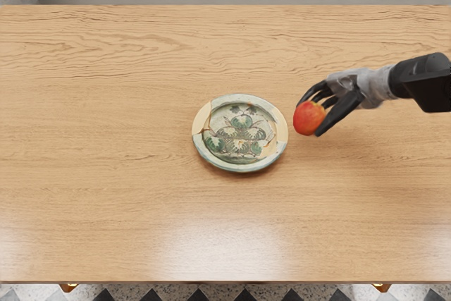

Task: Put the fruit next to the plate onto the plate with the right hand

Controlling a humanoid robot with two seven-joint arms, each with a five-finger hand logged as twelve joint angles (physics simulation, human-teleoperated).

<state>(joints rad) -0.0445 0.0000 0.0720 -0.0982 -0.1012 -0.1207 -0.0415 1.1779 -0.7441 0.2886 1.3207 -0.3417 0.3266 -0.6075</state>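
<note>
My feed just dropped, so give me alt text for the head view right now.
The right hand, reaching in from the right edge, grips a red fruit just right of a patterned plate, not yet on it. The plate sits near the middle of a wooden table. The left arm is out of view.

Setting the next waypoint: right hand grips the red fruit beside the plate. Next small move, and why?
Probably shift the right hand left until the red fruit is over the plate. The hand is shut on the fruit, but it is just outside the plate's right rim, so releasing now would likely miss.
</note>
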